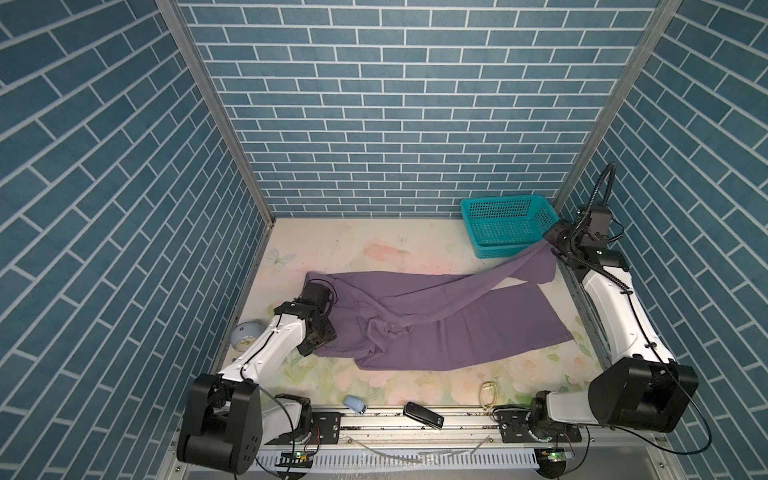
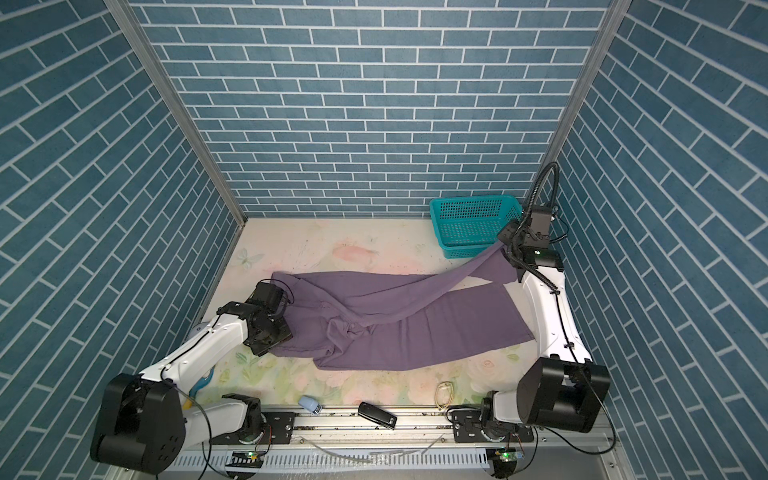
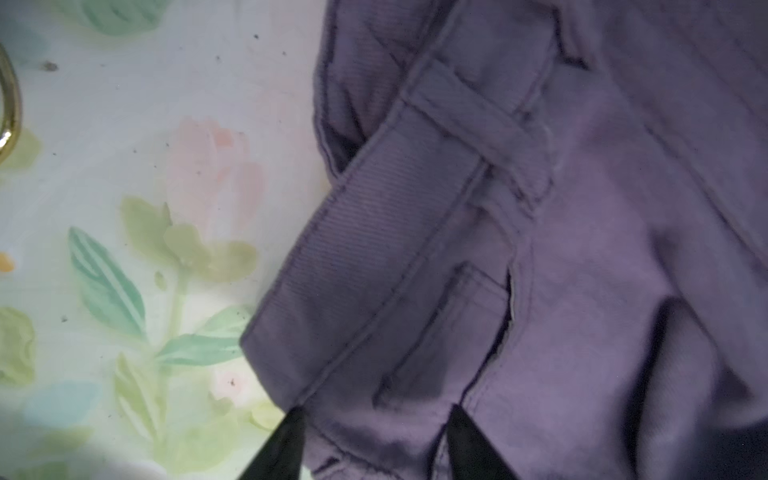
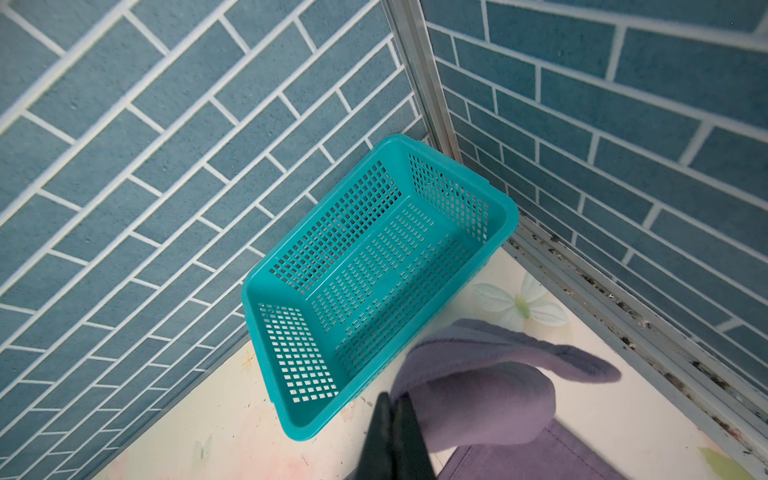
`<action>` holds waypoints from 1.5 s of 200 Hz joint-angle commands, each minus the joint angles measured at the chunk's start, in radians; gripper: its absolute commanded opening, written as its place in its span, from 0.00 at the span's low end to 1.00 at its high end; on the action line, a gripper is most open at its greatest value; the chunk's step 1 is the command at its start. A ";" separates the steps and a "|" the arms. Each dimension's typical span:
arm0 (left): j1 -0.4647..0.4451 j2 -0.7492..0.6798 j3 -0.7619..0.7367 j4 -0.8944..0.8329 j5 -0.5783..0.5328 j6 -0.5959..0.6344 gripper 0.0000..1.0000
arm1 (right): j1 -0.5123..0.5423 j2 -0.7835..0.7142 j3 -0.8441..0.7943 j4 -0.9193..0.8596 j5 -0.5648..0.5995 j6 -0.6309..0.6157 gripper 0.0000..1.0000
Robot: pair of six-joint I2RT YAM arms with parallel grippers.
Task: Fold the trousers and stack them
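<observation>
The purple trousers (image 1: 436, 316) (image 2: 399, 328) lie spread across the floral table, waist at the left and legs running right. My left gripper (image 3: 376, 415) is low over the near corner of the waist, its wrist (image 1: 316, 328) hiding the fingertips in both top views. In the left wrist view its two black fingers (image 3: 461, 432) stand apart astride the waistband (image 3: 374, 232), with fabric bulging between them. My right gripper (image 4: 392, 399) (image 1: 550, 245) is shut on the far leg's end (image 4: 478, 382), holding it above the table beside the teal basket (image 1: 511, 212) (image 4: 291, 353).
The basket is in the back right corner against the brick walls. A pale round clock (image 1: 245, 338) sits at the left wall. Along the front edge lie a small blue toy car (image 1: 354, 404), a black phone (image 1: 423, 415) and a thin loop (image 1: 489, 392).
</observation>
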 commanded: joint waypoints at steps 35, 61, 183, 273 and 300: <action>0.123 -0.101 0.096 -0.150 -0.117 0.059 0.01 | -0.035 -0.020 -0.042 0.039 0.001 -0.021 0.00; 0.169 -0.220 0.144 -0.251 -0.214 0.070 0.00 | -0.053 -0.031 -0.052 0.043 0.004 -0.016 0.00; 0.171 -0.060 -0.082 0.048 0.058 0.091 0.84 | -0.082 -0.042 -0.098 0.049 -0.034 0.021 0.00; 0.225 -0.125 0.145 -0.118 -0.070 0.102 0.00 | -0.092 -0.024 -0.095 0.049 -0.023 0.028 0.00; 0.300 -0.241 0.156 -0.178 -0.106 0.099 0.00 | -0.095 -0.014 -0.101 0.050 -0.026 0.027 0.00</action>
